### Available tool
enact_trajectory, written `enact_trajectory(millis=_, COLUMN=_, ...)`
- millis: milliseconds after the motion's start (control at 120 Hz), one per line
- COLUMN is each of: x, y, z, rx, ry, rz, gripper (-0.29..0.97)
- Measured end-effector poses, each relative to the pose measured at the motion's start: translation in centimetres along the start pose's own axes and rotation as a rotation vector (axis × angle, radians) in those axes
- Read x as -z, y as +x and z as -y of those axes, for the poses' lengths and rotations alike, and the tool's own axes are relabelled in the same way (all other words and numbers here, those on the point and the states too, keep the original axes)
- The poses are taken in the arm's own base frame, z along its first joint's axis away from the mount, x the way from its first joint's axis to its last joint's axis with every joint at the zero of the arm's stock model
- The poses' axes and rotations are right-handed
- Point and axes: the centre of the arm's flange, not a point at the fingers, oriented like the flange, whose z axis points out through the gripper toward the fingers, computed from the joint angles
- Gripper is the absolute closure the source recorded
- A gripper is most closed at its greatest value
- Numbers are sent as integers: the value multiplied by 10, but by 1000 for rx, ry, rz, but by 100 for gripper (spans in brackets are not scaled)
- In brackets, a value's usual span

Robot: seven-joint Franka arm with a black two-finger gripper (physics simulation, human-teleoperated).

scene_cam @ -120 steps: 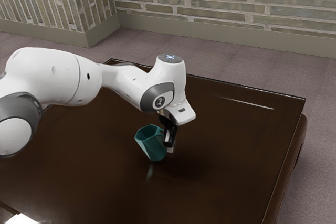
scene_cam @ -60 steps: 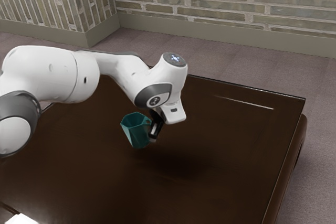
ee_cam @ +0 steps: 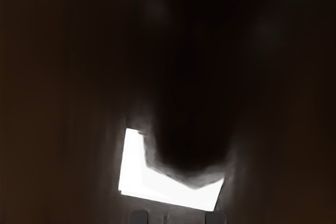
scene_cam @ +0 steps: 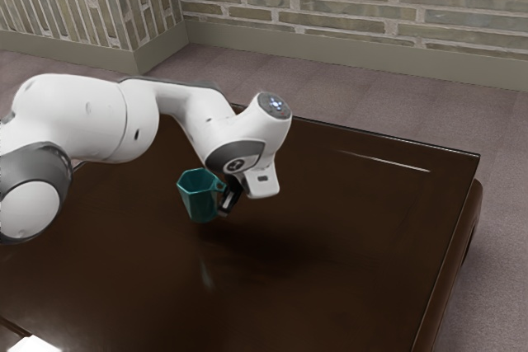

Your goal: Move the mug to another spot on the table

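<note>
the gripper (scene_cam: 224,201) is pinching the teal mug (scene_cam: 195,196) by its handle, holding it tilted above the table (scene_cam: 371,228) for relocating

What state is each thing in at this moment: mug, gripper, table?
mug: lifted clear of the table, tilted, gripped by its handle.
gripper: fingers shut on the mug.
table: dark top carries the mug's shadow, and the mug is not resting on it.
</note>
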Motion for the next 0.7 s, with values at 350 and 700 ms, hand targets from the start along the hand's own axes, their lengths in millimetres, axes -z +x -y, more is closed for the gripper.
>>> enact_trajectory(millis=350, x=-22, y=13, z=-2, rx=-10, ry=-14, rz=12, gripper=75)
enact_trajectory(millis=700, x=-23, y=14, z=-3, rx=-2, ry=-27, rz=-8, gripper=26)
